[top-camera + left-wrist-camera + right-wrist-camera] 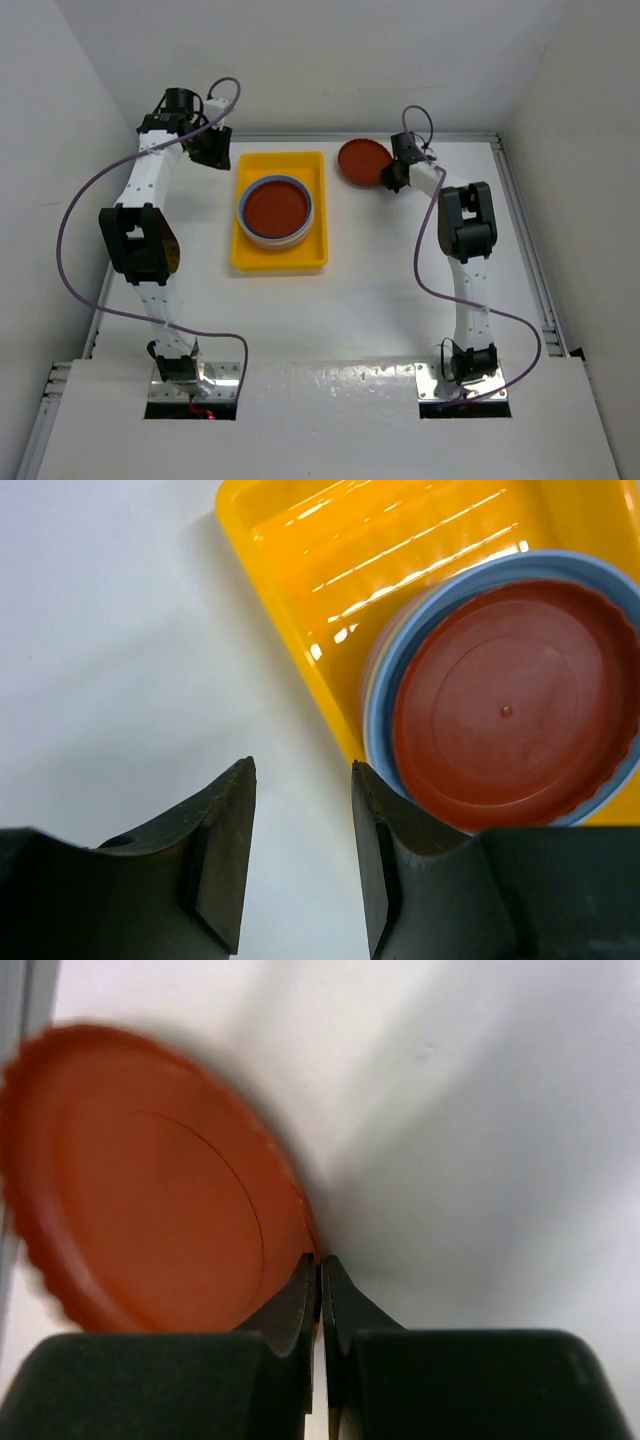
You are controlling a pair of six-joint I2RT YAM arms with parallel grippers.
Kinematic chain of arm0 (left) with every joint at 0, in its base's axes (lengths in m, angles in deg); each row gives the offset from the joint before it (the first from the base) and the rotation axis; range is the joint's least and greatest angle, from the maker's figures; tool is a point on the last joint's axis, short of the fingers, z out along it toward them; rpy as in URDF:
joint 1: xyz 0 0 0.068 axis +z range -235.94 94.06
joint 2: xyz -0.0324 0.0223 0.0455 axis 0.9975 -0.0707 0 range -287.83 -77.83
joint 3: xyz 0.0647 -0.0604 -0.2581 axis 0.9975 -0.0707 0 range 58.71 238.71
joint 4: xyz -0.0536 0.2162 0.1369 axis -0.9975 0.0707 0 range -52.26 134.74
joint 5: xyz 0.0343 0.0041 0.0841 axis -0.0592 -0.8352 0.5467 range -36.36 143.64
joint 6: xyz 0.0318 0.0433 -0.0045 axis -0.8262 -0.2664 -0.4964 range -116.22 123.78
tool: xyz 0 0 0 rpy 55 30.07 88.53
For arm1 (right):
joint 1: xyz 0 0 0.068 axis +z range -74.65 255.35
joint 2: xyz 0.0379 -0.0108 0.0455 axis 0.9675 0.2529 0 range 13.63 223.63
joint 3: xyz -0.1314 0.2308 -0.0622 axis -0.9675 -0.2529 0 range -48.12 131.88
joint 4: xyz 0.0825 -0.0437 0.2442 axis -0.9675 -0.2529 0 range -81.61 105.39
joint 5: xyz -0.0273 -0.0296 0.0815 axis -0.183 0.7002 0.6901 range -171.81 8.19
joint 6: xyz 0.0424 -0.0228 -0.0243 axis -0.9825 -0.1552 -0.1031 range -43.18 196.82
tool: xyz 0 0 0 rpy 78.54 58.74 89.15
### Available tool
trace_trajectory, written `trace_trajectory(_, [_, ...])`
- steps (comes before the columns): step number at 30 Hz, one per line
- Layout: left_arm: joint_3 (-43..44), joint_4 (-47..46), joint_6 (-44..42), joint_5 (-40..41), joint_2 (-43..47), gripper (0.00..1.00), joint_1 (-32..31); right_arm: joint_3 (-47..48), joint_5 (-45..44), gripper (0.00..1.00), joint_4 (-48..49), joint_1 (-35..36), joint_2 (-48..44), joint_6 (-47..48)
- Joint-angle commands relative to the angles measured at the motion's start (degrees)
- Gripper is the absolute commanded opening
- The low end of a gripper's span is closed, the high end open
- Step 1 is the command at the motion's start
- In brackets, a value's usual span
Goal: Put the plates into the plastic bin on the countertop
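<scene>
We are pinching a dark red, scallop-edged plate (150, 1180) with our right gripper (320, 1262); our left gripper (301, 772) is gaping, empty.

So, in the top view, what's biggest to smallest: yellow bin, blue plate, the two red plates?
1. Yellow bin, largest.
2. Light blue plate, its rim ringing the red one on it.
3. Stacked dark red plate and held dark red plate, in the right end effector: alike; the held one looks tilted, so unranked.

place: lab test cell | evidence: white walls (300, 60), countertop (370, 300), bolted arms (462, 225)
</scene>
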Motion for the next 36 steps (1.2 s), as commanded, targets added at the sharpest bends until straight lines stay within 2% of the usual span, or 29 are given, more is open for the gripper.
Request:
trace_trajectory(1, [-1.10, 0.06, 0.16, -0.60, 4.10, 0.46, 2.61, -5.29, -3.82, 0.00, 1.27, -0.92, -6.28, 3.10])
trace_trajectory(8, [-2.24, -0.46, 0.69, -0.60, 4.10, 0.46, 7.70, -14.44, -0.67, 0.00, 11.29, 1.35, -24.89, 16.36])
trace_trajectory(12, [-2.77, -0.99, 0.69, -0.60, 4.10, 0.46, 9.29, -16.29, 2.58, 0.00, 10.07, 5.31, -29.84, 24.37])
trace_trajectory(15, [-2.77, -0.99, 0.69, -0.60, 4.10, 0.46, 10.43, -13.31, 6.27, 0.00, 6.12, 9.70, -28.44, 30.88])
trace_trajectory(18, [-3.29, -0.99, 0.69, -0.60, 4.10, 0.46, 10.96, -4.01, 8.74, 0.00, -4.40, 15.40, -22.91, 36.33])
trace_trajectory(19, [-3.29, -0.99, 0.69, -0.60, 4.63, 0.46, 10.96, 4.11, 9.00, 0.00, -6.61, 16.20, -17.94, 37.21])
trace_trajectory(20, [-3.99, -0.99, 0.69, -1.20, 4.63, 0.46, 11.48, 6.97, 9.09, 0.00, -12.72, 17.00, -16.24, 38.96])
trace_trajectory(22, [-4.52, -0.99, 0.69, -1.21, 5.15, 0.46, 11.49, 16.19, 8.57, 0.00, -15.50, 19.98, -11.75, 41.69])
trace_trajectory(24, [-5.14, -0.99, 0.69, -1.83, 5.16, 0.46, 12.01, 18.24, 7.17, 0.00, -17.09, 21.74, -9.19, 42.58])
trace_trajectory(29, [-6.28, -0.99, 0.69, -2.35, 5.69, 0.46, 12.54, 15.09, 5.23, 0.00, -14.81, 23.59, -8.93, 43.20])
trace_trajectory(36, [-6.81, -1.52, 0.69, -2.35, 5.69, 0.46, 12.54, 15.44, 3.83, 0.00, -14.19, 25.35, -6.82, 45.40])
